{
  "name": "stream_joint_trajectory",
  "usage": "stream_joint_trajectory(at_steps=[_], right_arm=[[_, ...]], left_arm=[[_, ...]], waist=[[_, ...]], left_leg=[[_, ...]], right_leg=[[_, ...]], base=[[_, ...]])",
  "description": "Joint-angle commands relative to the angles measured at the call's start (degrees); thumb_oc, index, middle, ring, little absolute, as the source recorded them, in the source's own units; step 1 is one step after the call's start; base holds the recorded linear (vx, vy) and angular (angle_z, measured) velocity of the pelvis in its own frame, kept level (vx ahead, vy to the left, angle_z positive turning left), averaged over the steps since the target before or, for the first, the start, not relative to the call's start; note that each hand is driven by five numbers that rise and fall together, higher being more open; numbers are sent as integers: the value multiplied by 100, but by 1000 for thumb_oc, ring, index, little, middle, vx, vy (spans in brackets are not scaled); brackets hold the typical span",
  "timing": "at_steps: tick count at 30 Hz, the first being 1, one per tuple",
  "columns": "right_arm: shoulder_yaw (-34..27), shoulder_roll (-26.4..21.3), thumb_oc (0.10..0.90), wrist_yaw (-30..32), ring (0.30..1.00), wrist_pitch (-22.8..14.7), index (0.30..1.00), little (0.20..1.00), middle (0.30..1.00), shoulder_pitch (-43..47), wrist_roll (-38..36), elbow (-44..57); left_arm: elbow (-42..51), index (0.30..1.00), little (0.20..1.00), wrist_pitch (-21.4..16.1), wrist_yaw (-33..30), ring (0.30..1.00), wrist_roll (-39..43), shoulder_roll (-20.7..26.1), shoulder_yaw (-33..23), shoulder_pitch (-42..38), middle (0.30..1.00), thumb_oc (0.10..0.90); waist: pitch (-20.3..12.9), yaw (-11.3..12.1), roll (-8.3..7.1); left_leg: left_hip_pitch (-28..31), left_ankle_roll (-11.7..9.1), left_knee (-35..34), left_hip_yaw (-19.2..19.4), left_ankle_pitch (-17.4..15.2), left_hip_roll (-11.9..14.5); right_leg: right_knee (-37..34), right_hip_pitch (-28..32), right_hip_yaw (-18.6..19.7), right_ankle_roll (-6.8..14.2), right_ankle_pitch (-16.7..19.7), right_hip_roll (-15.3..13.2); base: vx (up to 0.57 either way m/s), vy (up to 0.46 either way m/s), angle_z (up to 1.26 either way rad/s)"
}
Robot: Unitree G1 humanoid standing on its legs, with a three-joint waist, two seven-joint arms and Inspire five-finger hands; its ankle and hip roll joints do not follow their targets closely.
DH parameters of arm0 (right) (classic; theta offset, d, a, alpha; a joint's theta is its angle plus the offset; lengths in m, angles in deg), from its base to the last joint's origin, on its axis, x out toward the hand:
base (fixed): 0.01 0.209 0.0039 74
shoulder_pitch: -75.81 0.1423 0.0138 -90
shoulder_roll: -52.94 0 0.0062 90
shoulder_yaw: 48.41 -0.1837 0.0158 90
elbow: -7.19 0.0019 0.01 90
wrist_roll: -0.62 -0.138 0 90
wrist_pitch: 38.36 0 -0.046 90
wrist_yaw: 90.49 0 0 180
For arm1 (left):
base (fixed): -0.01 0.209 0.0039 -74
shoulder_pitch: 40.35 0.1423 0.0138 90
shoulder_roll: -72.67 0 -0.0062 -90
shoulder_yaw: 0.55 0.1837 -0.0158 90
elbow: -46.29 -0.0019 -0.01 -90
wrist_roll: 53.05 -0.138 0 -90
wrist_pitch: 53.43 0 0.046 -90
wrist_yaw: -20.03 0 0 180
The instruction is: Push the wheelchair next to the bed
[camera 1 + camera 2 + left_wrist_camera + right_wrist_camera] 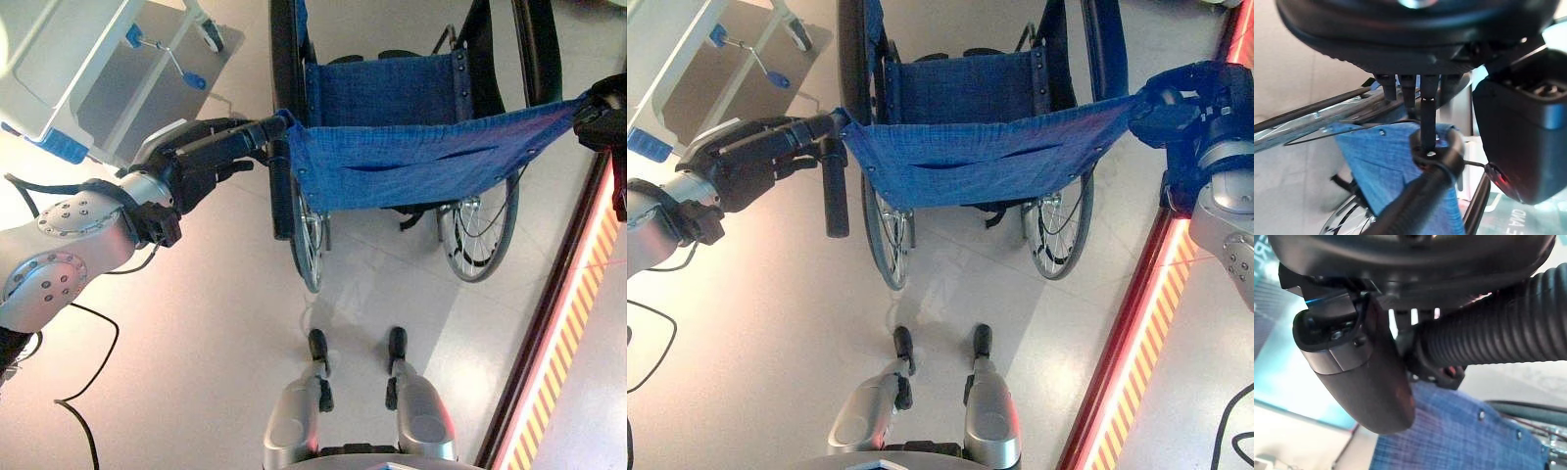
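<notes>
**Wheelchair held at the right push handle, bed at eleven o'clock**

The wheelchair (970,137) is seen from behind at twelve o'clock, its blue backrest cloth (431,157) stretched across between the two push handles. The left push handle (835,196), a black ribbed grip, is met at its upper end by the left hand (749,162), whose fingers are stretched along toward the frame; they are open, not wrapped round the grip. The right push handle (1498,338) is lain against by the right hand (1190,108) at two o'clock; in the right wrist view the thumb (1361,382) is curled beside the ribbed grip, and the hand is read as closed on it.

Two spoked rear wheels (477,240) are set on pale floor tiles. The bed (73,73), white with blue fittings, is found at eleven o'clock, its castor (211,37) near the wheelchair's left tyre, a strip of bare floor between them. A red-and-yellow striped floor edge (1136,352) is run along the right side, close beside the right wheel.
</notes>
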Motion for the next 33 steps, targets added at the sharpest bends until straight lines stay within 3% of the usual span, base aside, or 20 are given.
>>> stream_joint_trajectory(at_steps=[1, 6, 13, 19, 25, 33], right_arm=[[-291, 236, 400, -111, 300, -179, 300, 300, 300, 18, -748, 823], [-434, 244, 400, -136, 300, -161, 300, 300, 300, -136, -754, 901], [-433, 243, 400, -157, 300, -198, 300, 300, 300, -191, -774, 890], [-368, 236, 400, -133, 300, -231, 300, 300, 300, -131, -802, 943], [-152, 232, 400, -91, 300, -376, 300, 300, 300, -46, -799, 904], [-227, 218, 400, -122, 300, -423, 300, 300, 300, -175, -759, 816]], left_arm=[[530, 900, 900, -1075, 267, 900, 55, 63, -1291, -344, 900, 800], [637, 900, 900, -1284, 459, 900, -25, 69, -1526, -96, 900, 800], [718, 900, 900, -1094, 670, 900, 227, 88, -1611, 9, 900, 800], [806, 900, 900, -656, 962, 900, 450, 39, -1389, 42, 900, 800], [631, 900, 900, -84, 682, 900, 215, 72, -1165, 169, 900, 800], [364, 900, 900, -572, 362, 900, -12, 108, -1603, 575, 900, 800]], waist=[[-412, -33, -174], [-427, -13, -176], [-436, 1, -183], [-393, -16, -173], [-361, -27, -138], [-382, 4, -85]], left_leg=[[0, -255, 239, 186, -174, -71], [11, -258, 233, 182, -176, -70], [25, -264, 263, 218, -188, -48], [-10, -256, 322, 229, -193, -37], [-5, -243, 326, 226, -177, -32], [1, -254, 297, 214, -165, -60]], right_leg=[[415, -70, -9, -163, -219, 51], [402, -55, -27, -150, -208, 44], [414, -37, -55, -146, -219, 32], [459, -80, -54, -131, -206, 27], [475, -85, -36, -113, -186, 34], [431, -42, -67, -104, -192, 7]], base=[[0, 0, 0], [0, 0, 0], [0, 0, 0], [0, 0, 0], [0, 0, 0], [0, 0, 0]])
